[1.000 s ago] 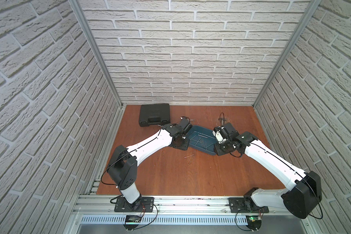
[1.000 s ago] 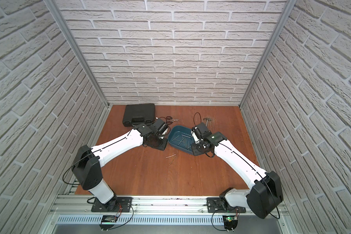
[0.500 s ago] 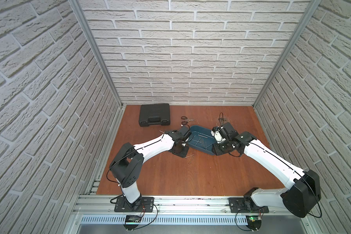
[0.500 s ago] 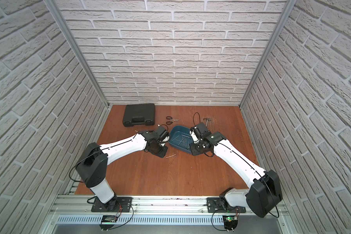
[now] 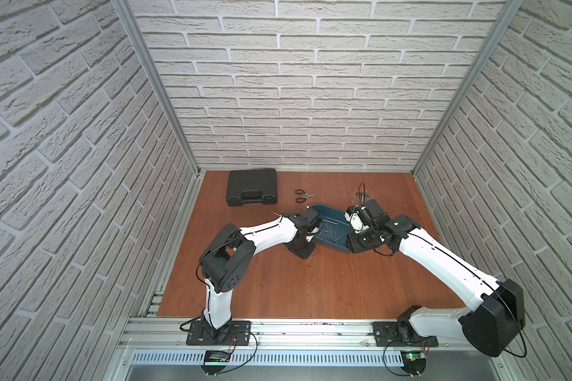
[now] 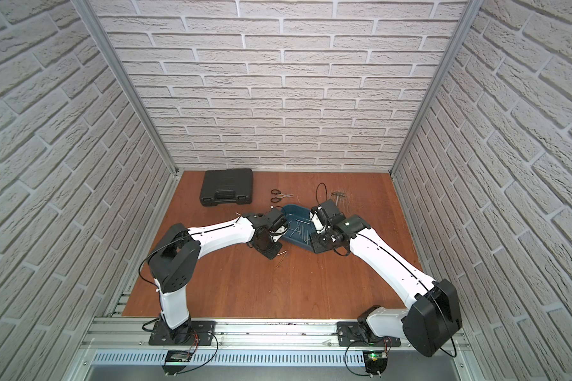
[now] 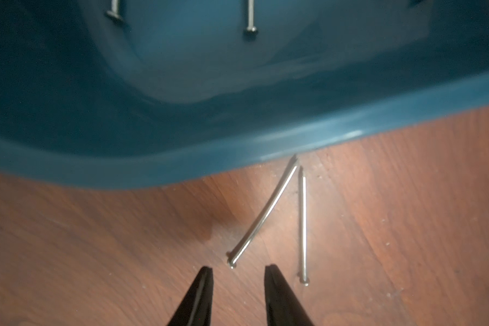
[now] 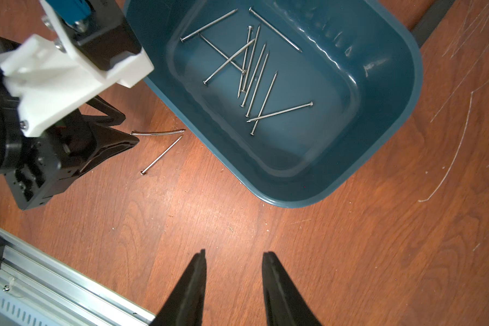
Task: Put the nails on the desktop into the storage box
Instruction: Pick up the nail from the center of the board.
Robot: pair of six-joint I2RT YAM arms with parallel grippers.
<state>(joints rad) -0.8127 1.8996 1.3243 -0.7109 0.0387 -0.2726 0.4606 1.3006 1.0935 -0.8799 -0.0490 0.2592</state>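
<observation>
My L gripper [image 7: 237,267] low over 2 loose nails [image 7: 303,225], jaws apart, empty.
Both lie on the desktop [image 7: 96,254] just beside the storage box [image 7: 266,142]; more nails inside it. My R gripper [image 8: 235,252] spread too, holding nothing.

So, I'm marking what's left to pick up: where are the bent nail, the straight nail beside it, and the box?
bent nail [image 7: 266,221]: left wrist view, mid-shaft.
straight nail [image 7: 303,225]: left wrist view, mid-shaft.
box [image 8: 415,73]: right wrist view, rim.
</observation>
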